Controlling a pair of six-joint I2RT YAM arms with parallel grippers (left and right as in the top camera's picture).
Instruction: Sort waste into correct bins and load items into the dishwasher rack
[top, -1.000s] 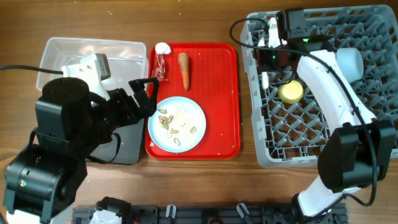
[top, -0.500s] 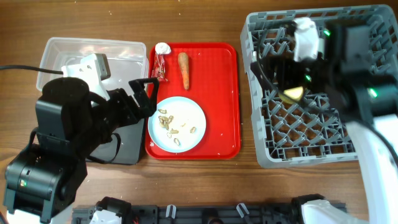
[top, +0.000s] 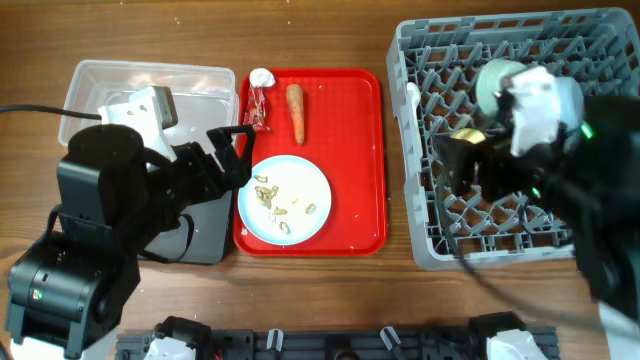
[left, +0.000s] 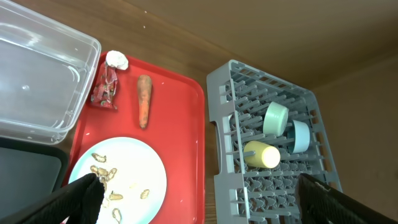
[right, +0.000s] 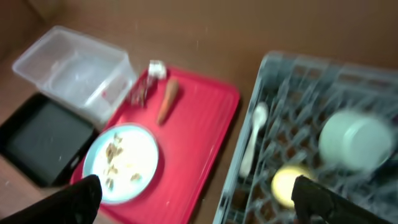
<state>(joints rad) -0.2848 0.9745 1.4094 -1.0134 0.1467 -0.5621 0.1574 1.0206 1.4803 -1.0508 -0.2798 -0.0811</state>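
A red tray (top: 350, 150) carries a pale blue plate (top: 310, 185) of peanut shells, a carrot (top: 296, 112), a crumpled wrapper (top: 259, 110) and a white paper ball (top: 261, 77). In the grey dishwasher rack (top: 440, 240) lie a white spoon (top: 412, 100), a yellow cup (left: 262, 154), a green cup (left: 275, 118) and a blue cup (left: 300, 135). My left gripper (top: 232, 152) hangs open at the tray's left edge, holding nothing. High over the rack and blurred, my right gripper (right: 202, 202) is open and empty, looking down on tray and rack.
A clear plastic bin (top: 150, 85) stands left of the tray. In front of it is a black bin (top: 205, 230), mostly hidden by my left arm. The rack fills the right side of the wooden table.
My right gripper has opened and risen from the rack's back-left corner toward the near right. The white spoon now lies in the rack there. The left arm has not moved.
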